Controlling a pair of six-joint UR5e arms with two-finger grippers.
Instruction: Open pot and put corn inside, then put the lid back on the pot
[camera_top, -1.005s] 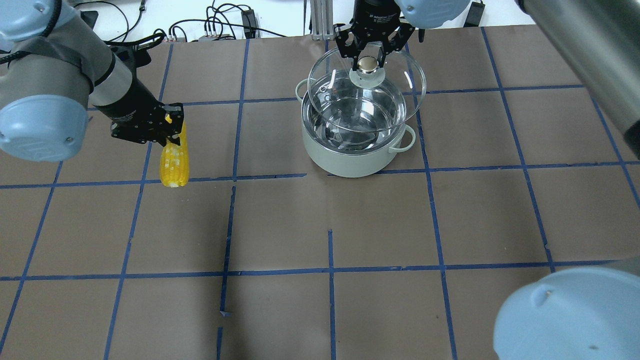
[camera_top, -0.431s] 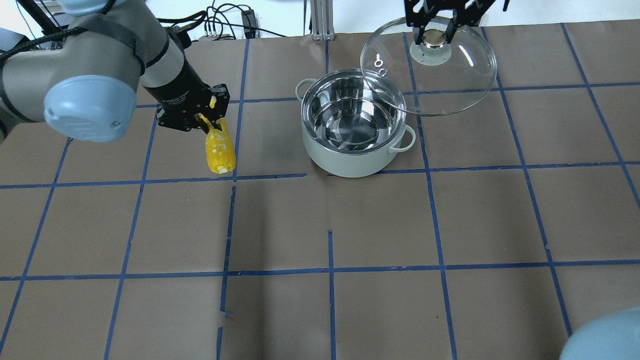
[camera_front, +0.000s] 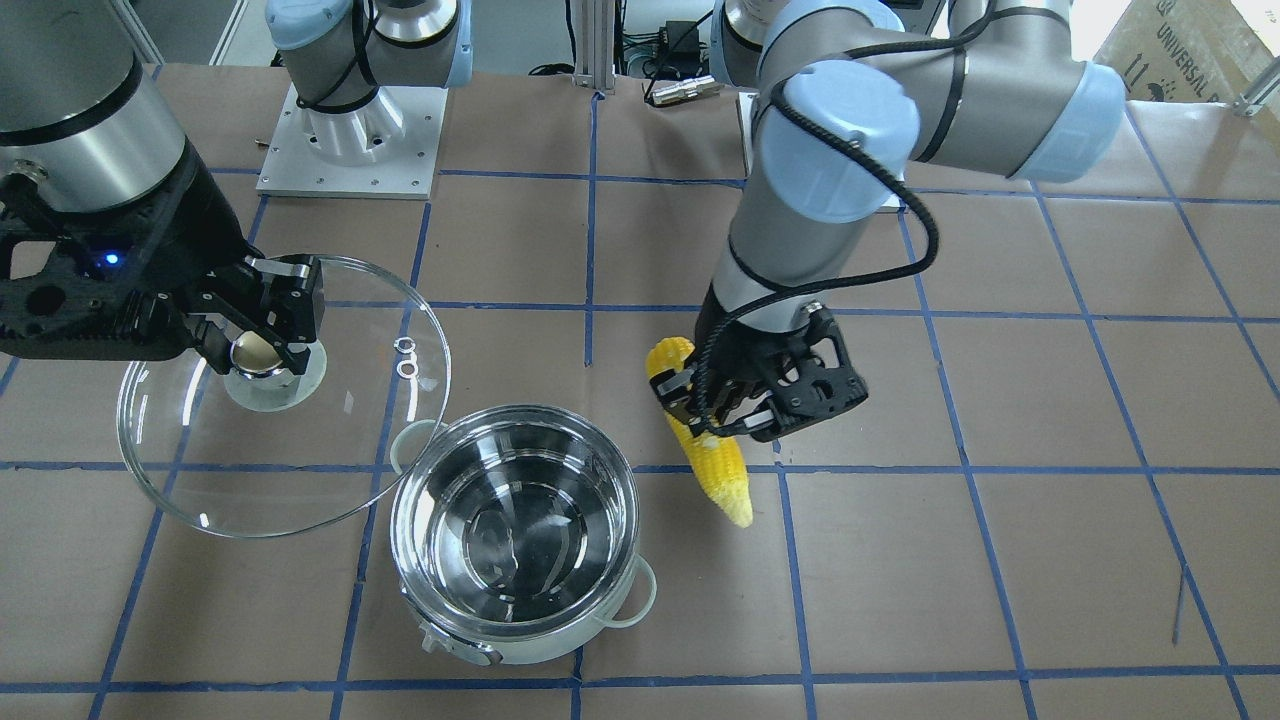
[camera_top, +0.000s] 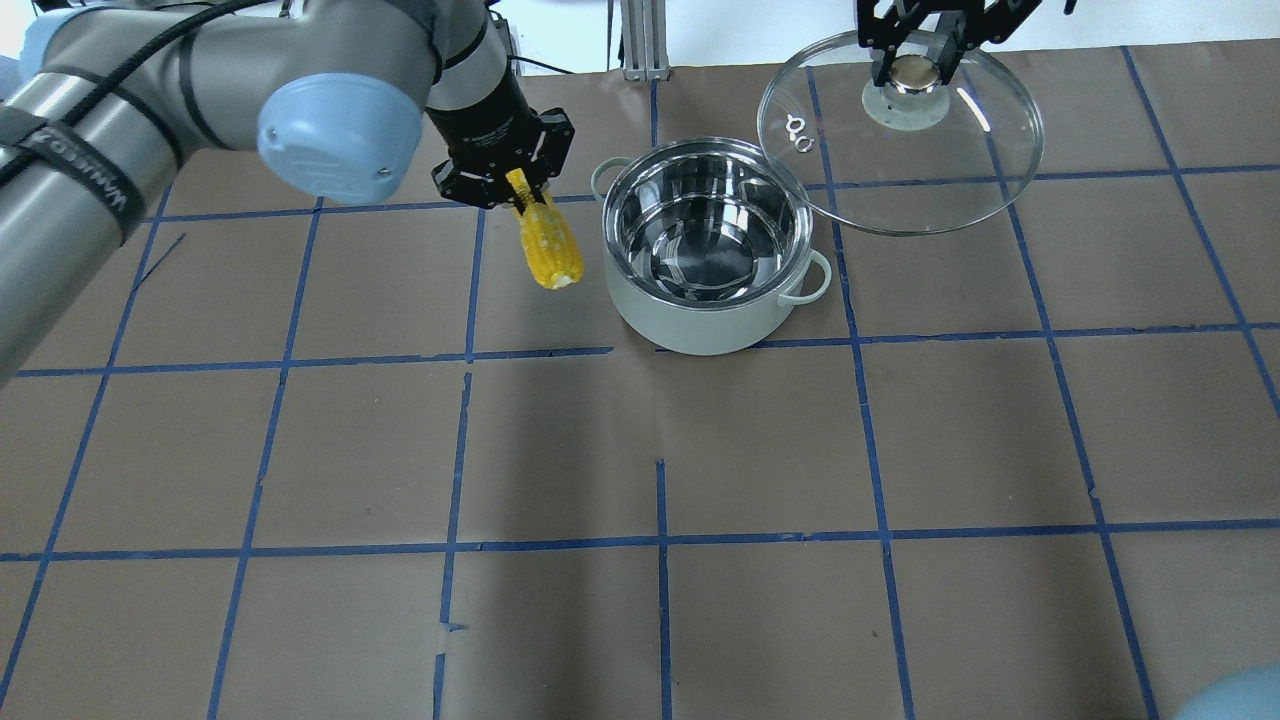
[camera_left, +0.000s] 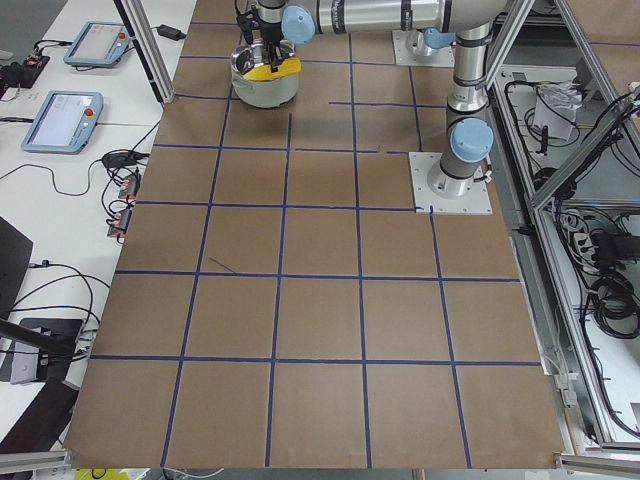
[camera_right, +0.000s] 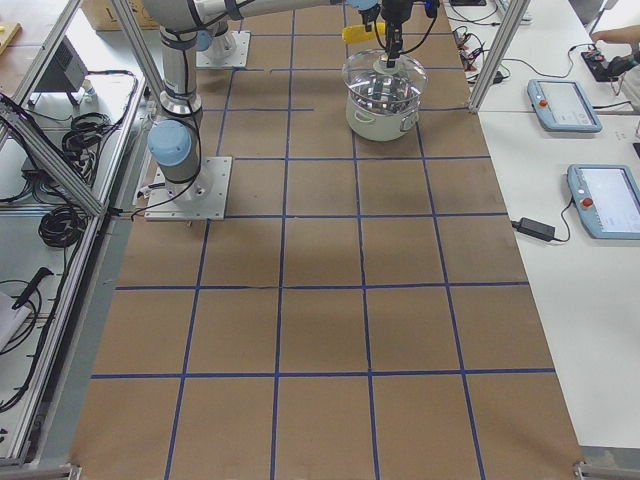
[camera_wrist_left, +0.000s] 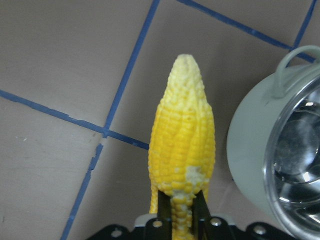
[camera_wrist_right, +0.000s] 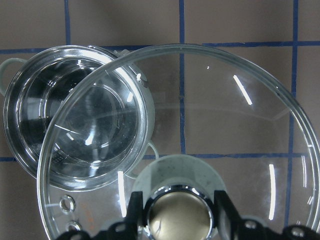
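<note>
The pot (camera_top: 700, 325) stands open on the brown table, its shiny inside bare (camera_front: 515, 530). My left gripper (camera_top: 514, 188) is shut on the butt end of the yellow corn (camera_top: 550, 250), which hangs in the air just left of the pot, tip pointing down and forward (camera_front: 722, 475). The left wrist view shows the corn (camera_wrist_left: 182, 135) beside the pot wall (camera_wrist_left: 250, 165). My right gripper (camera_top: 912, 62) is shut on the knob of the glass lid (camera_top: 930, 190), held about level above the table to the pot's far right (camera_front: 300, 480). Through the lid (camera_wrist_right: 235, 110) the pot (camera_wrist_right: 20, 120) shows.
Cables (camera_top: 450, 50) and an aluminium post (camera_top: 640, 40) lie past the table's far edge. The right arm's base plate (camera_front: 345, 150) sits at the robot's side. Blue tape lines (camera_top: 660, 545) grid the table. Tablets (camera_right: 565, 100) rest on a side bench.
My left gripper has carried the corn rightward until it hangs next to the pot. My right gripper has moved the lid off the pot and further to the right.
</note>
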